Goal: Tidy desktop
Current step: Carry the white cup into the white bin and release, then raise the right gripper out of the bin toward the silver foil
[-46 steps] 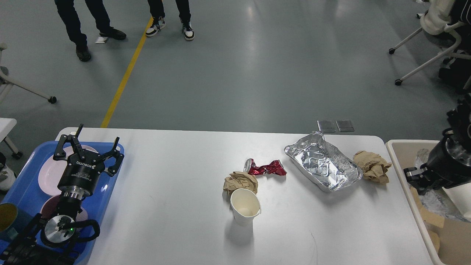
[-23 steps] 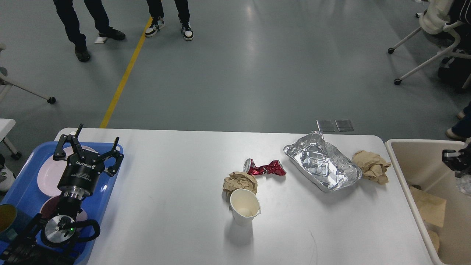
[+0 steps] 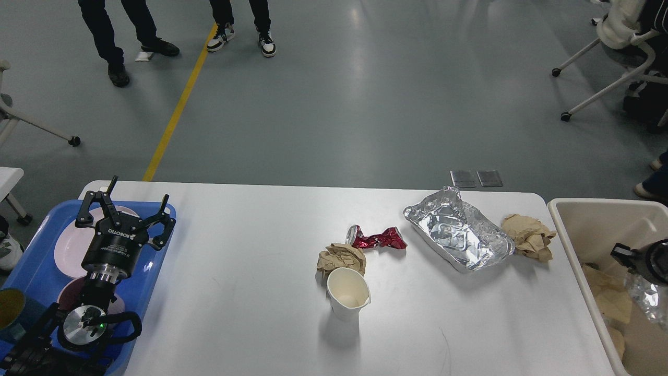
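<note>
The white desktop [image 3: 250, 292] carries a crushed red can [image 3: 377, 238], a brown paper ball [image 3: 342, 258] and an upright white paper cup [image 3: 348, 293] near its middle. Farther right lie a crumpled foil tray [image 3: 459, 231] and a second brown paper wad [image 3: 528, 236]. My left gripper [image 3: 128, 206] hangs open and empty over the blue tray [image 3: 36, 271] at the left. At the right edge, only a dark tip of my right gripper [image 3: 626, 254] shows above the beige bin [image 3: 574, 209]; its fingers cannot be told apart.
The blue tray holds pink plates [image 3: 70, 245] and a dark cup [image 3: 9, 308]. Brown paper lies in the beige bin, and my right gripper holds crumpled clear plastic over it. People's legs [image 3: 112, 36] and wheeled chairs [image 3: 616, 62] stand on the grey floor beyond the desktop.
My right arm pulled back from over the bin toward the right edge, then came lower; little of it shows now. The left arm and the things on the desktop have not moved.
</note>
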You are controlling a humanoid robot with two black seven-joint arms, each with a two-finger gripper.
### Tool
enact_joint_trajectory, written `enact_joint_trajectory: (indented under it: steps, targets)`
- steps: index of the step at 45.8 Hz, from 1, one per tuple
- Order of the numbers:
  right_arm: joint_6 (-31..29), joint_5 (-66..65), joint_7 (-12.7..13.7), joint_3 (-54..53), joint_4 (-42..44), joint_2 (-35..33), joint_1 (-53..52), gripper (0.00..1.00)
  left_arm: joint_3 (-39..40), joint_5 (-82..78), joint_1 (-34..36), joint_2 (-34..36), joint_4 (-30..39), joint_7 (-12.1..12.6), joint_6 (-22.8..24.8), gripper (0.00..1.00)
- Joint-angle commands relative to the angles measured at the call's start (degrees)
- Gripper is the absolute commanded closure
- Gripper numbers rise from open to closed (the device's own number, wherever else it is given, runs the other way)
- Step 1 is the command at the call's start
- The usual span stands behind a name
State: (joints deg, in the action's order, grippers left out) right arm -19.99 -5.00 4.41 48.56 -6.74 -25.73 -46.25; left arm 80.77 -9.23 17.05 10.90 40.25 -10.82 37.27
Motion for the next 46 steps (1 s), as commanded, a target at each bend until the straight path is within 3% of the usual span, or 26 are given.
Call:
enact_joint_trajectory:
  steps: [1, 8, 30, 35, 37, 46]
  targets:
    - [8.46, 0.07, 4.55, -2.15, 1.73, 3.05, 5.2, 1.0, 0.01, 0.08, 0.0, 0.0, 0.0, 0.01, 0.0, 0.04]
    - [14.19, 2.27, 5.7, -4.7, 1.73, 3.49, 7.76, 1.0, 0.01, 0.0, 0.0, 0.0, 0.0, 0.01, 0.0, 0.04]
    - [15.77, 2.89, 5.35, -6.81, 1.64, 5.25, 9.69, 0.98, 0.01, 0.08, 0.0, 0.0, 0.0, 0.01, 0.0, 0.04]
    - [21.38, 2.89, 5.08, -6.99, 1.12, 5.25, 10.13, 0.23, 0.01, 0.08, 0.0, 0.0, 0.0, 0.01, 0.0, 0.04]
    - [22.97, 2.89, 5.08, -7.25, 0.86, 5.34, 10.13, 0.0, 0.01, 0.09, 0.0, 0.0, 0.0, 0.01, 0.0, 0.04]
    - [23.07, 2.89, 5.08, -7.34, 0.59, 5.16, 10.39, 0.0, 0.01, 0.08, 0.0, 0.0, 0.0, 0.01, 0.0, 0.04]
